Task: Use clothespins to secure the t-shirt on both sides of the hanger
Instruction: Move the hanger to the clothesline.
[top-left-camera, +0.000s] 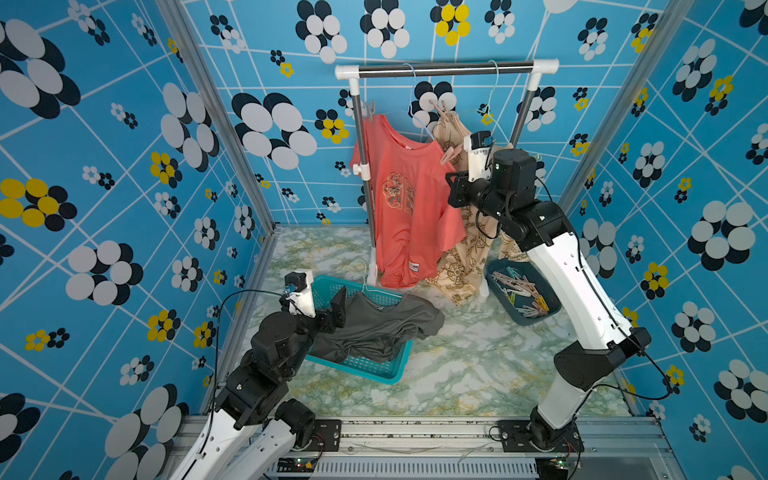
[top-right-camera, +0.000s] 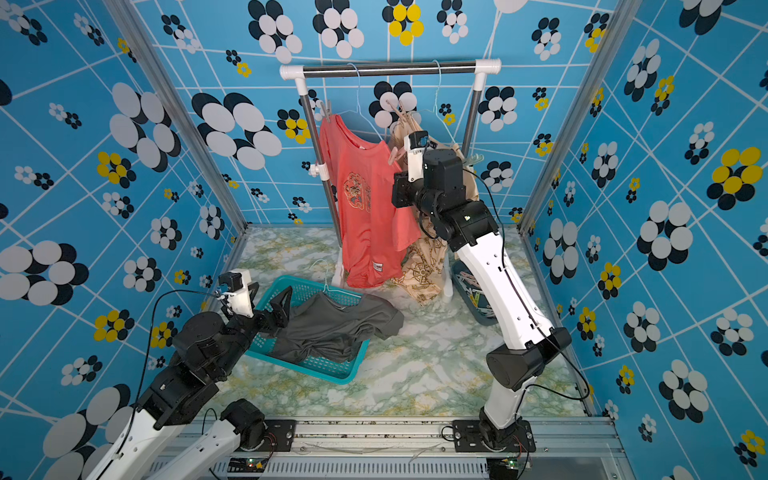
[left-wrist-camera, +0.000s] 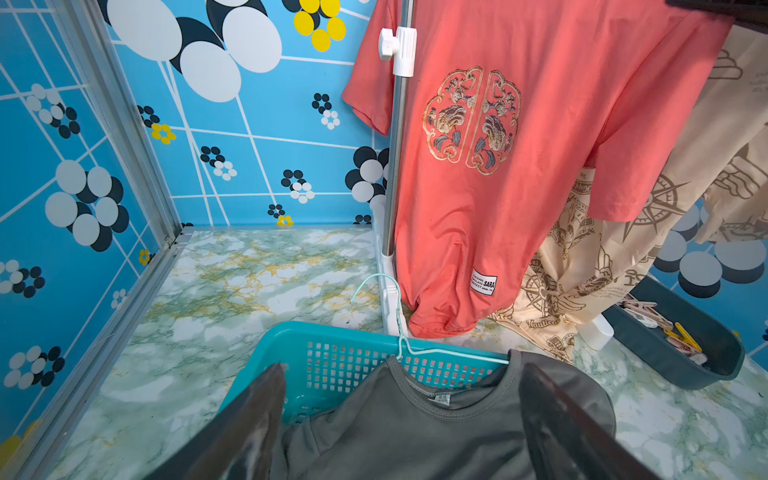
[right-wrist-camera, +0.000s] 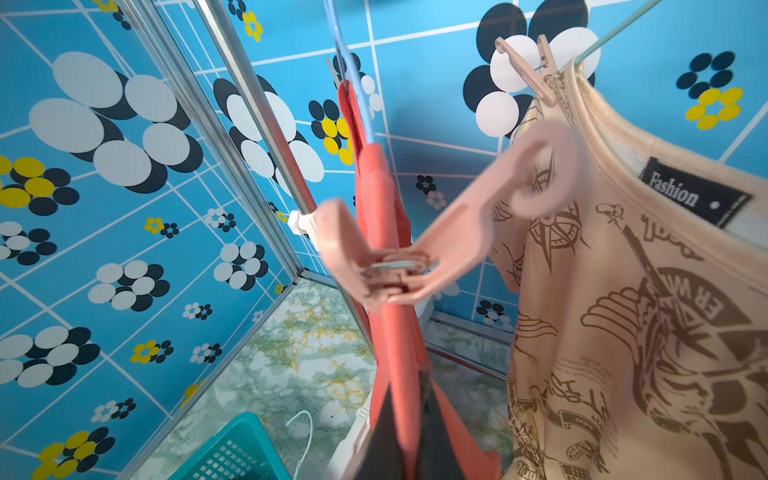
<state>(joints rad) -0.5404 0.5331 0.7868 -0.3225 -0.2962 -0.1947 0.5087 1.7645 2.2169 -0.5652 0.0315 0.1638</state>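
Closest to the lens in both top views, an aluminium rail (top-left-camera: 415, 432) carries the two arm bases along the table's (top-left-camera: 478, 365) front edge. Near the left edge, the left end effector (left-wrist-camera: 401, 374) hangs open, its dark fingers (left-wrist-camera: 266, 399) spread wide over a grey t-shirt (top-left-camera: 382, 328) that spills out of a teal basket (left-wrist-camera: 332, 332). A mint hanger (left-wrist-camera: 415, 351) pokes from the shirt's collar, the rest of it hidden inside the cloth. At the back edge stands a rack (top-left-camera: 444, 70) with a coral t-shirt (top-left-camera: 407, 208) and a cream printed t-shirt (top-left-camera: 461, 257) on hangers. The right end effector (right-wrist-camera: 409, 399) is closed, its fingertips meeting against the coral shirt's edge; whether they pinch fabric cannot be told, and in the top views its tips are hidden behind the wrist. Just beyond them a pink clothespin (right-wrist-camera: 395, 270) sits on the coral shoulder nearer the cream shirt, smeared by blur, so its bite on the cloth is hard to read. Another clothespin (right-wrist-camera: 528, 70) clips the cream shirt to its hanger, and one (top-left-camera: 370, 110), colour unclear, sits on the coral shirt's far shoulder. Spare clothespins (top-left-camera: 519, 291) lie heaped in a dark blue tray (top-left-camera: 498, 266) by the right edge, mostly covered by the right arm in a top view.
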